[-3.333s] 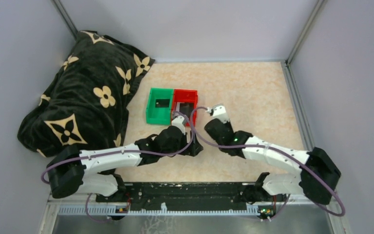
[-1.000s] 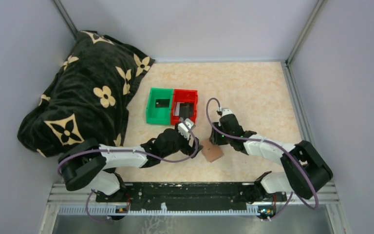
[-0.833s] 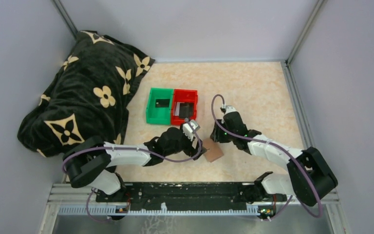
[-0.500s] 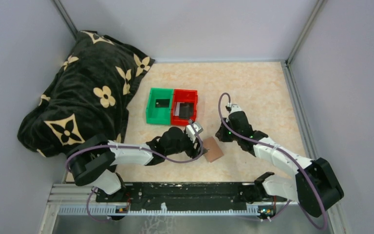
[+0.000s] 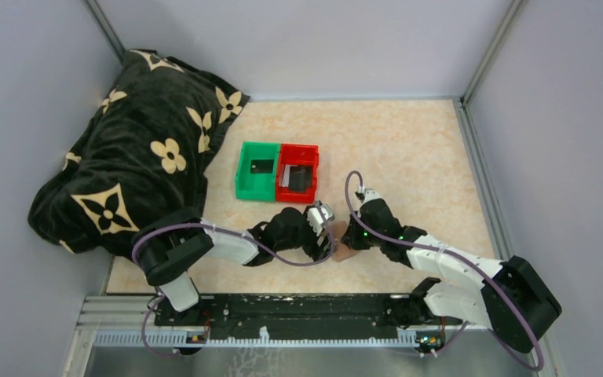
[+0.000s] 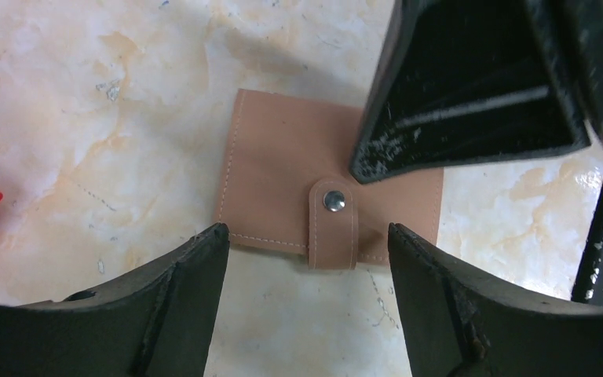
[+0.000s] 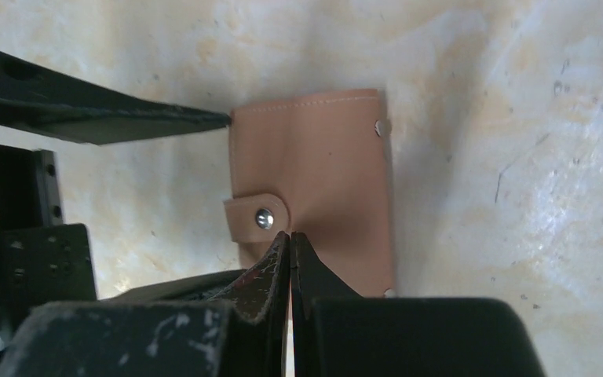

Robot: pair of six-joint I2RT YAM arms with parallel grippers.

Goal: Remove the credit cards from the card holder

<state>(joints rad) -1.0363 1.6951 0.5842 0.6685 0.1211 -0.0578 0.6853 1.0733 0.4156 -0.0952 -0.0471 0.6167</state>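
The left hand (image 6: 306,232) is wide open astride the strap edge of the card holder (image 6: 275,165), gripping nothing. The right hand (image 7: 289,237) is closed, its tips seemingly pressed on the leather beside the fastened snap (image 7: 264,218). The holder lies shut on the bench (image 6: 86,118); overhead, the arms (image 5: 440,263) hide most of it.

From above, shows only a tan sliver of the card holder (image 5: 345,253), the rest buried under the left gripper (image 5: 330,242) and right gripper (image 5: 350,236). In the left wrist view, loses one far corner behind the right finger; in the right, the near edge behind pressed-together tips. Snapped closed, so hides any credit cards inside. Too small to name: a dark flat piece (image 5: 261,166) in the green bin (image 5: 255,191), a greyish piece (image 5: 298,177) in the red bin (image 5: 298,148).
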